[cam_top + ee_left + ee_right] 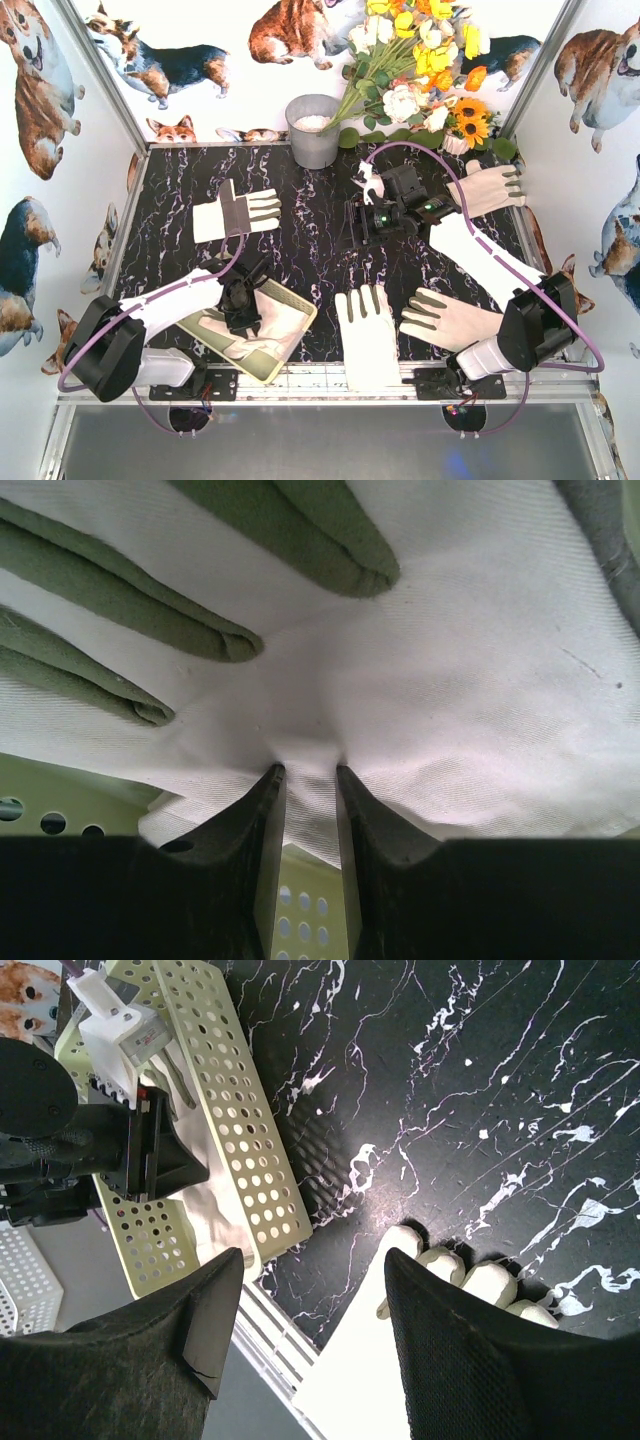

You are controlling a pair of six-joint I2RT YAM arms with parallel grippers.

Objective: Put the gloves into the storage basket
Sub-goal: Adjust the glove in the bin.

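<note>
Seen from above, the storage basket (292,347) sat at 7 o'clock on the marble table (300,240). The left gripper (243,300) stood in it, on a pale glove (250,350). Outside lay a striped glove (235,213) at 10 o'clock, a white glove (366,325) at 6, a grey-fingered glove (450,318) at 5 and a far glove (487,188) at 2. The right gripper (355,225) hung near the centre.

In the left wrist view, the jaws were narrow and pinched a puckered fold of the pale glove (450,680) (its grey-green fingers at 10 o'clock), with basket lattice beneath.

In the right wrist view, the right gripper (315,1260) was spread wide and empty. The white glove's fingertips (470,1280) were at 5 o'clock and the storage basket (240,1140) at 10.
</note>
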